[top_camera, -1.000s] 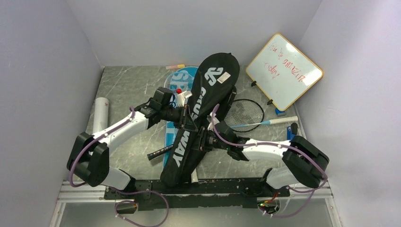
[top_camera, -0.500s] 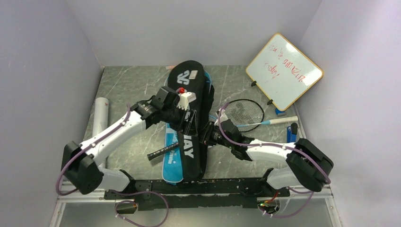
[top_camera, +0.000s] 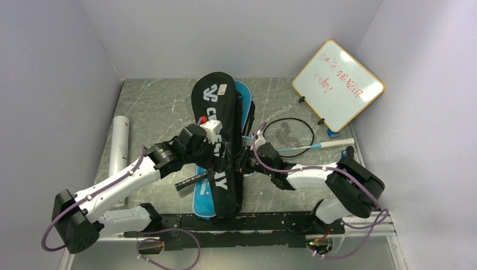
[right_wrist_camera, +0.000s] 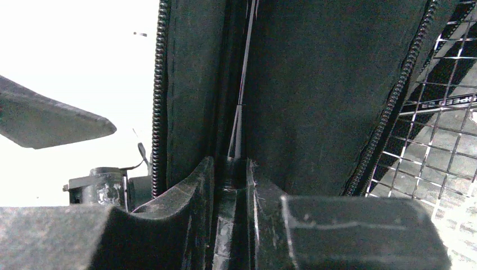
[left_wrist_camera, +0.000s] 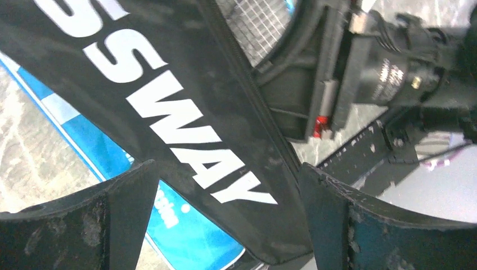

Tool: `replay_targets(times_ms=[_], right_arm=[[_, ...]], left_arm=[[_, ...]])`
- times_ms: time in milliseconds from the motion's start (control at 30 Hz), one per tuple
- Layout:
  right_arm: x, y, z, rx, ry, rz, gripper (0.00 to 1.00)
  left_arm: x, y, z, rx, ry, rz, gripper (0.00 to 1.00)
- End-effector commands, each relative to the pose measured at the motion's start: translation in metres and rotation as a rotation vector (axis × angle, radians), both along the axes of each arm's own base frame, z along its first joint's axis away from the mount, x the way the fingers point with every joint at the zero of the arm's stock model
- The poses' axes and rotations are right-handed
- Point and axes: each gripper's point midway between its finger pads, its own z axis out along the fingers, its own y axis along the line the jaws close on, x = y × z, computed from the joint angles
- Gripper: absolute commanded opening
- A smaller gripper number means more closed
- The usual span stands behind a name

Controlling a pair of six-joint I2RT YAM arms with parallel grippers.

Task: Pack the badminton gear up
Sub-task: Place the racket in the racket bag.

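black bag (top_camera: 216,104): black, bold white lettering, white logo, black zip
blue bag (top_camera: 203,201): bright blue, pale stripe, white lettering
racket (top_camera: 289,135): black frame, pale string grid, light-blue shaft, white grip
handle (top_camera: 190,181): black
whiteboard (top_camera: 337,84): white, orange rim, red writing
tube (top_camera: 119,143): white
worktop (top_camera: 152,107): grey marble, pale veins
arms (top_camera: 121,183): white shells, black joints, purple cables
walls (top_camera: 56,84): pale lilac

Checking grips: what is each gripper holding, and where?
Right gripper pinches the black white-lettered racket-shaped bag at its side edge; left gripper stands open, holding nothing.
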Motion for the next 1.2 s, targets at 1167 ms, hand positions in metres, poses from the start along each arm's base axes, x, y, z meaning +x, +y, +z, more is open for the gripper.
replay_targets(times_ms=[1167], right_arm=[[0.012, 0.021, 0.036, 0.074, -0.189, 0.079, 0.04]], left_arm=[[0.164, -0.042, -0.007, 0.160, -0.134, 0.508, 0.77]])
